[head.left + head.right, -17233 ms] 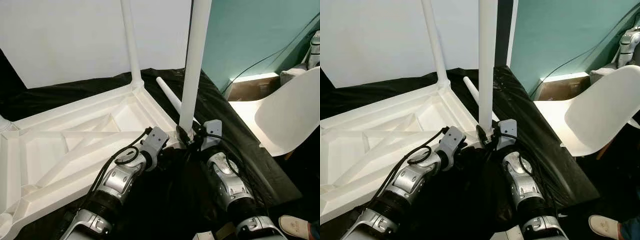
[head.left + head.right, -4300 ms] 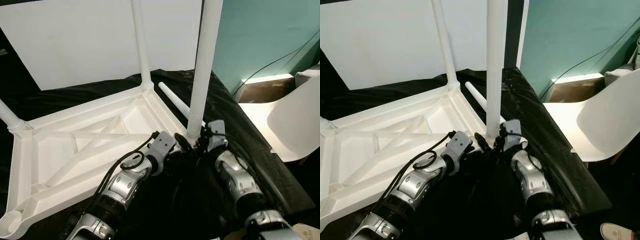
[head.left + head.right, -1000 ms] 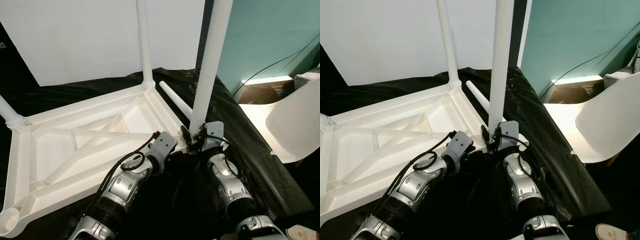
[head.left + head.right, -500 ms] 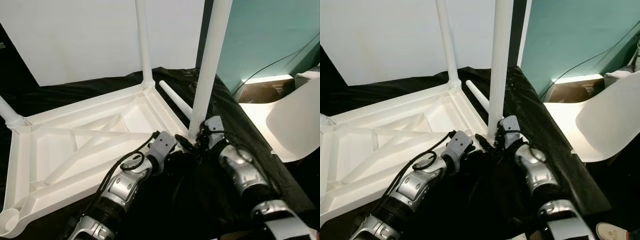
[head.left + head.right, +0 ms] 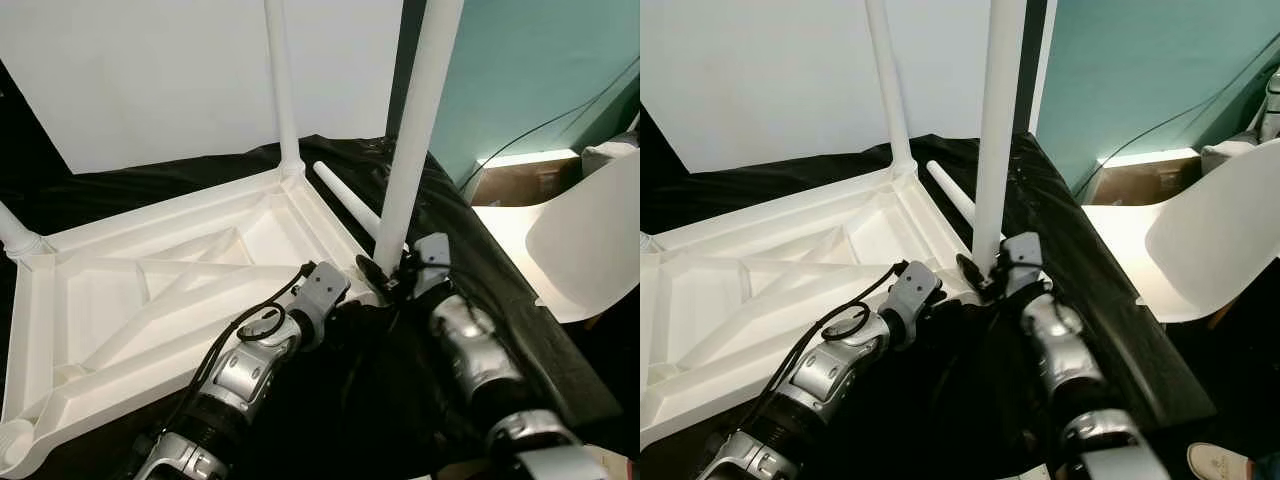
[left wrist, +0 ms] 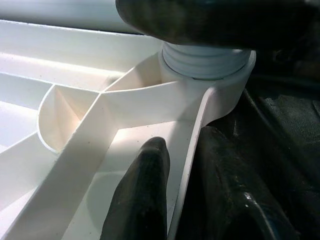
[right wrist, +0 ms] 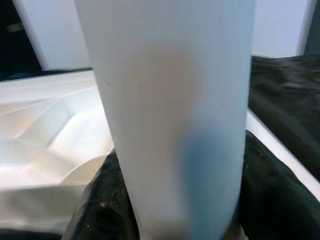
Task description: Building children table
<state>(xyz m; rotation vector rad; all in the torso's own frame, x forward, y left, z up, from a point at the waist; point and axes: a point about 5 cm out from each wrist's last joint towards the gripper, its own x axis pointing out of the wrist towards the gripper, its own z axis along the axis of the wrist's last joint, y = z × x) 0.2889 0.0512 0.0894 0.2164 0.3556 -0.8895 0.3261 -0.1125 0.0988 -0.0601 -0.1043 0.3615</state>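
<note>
Right pincer (image 5: 388,283) clasps table leg (image 5: 414,130) base

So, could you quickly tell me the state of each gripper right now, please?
Left gripper: shut on the rim of the upturned table top, one finger on each side of it.
Right gripper: shut on the base of the upright table leg.

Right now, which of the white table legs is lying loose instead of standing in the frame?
The short tapered leg lying flat on the black cloth, behind the right gripper; the others stand upright in corner sockets.
</note>
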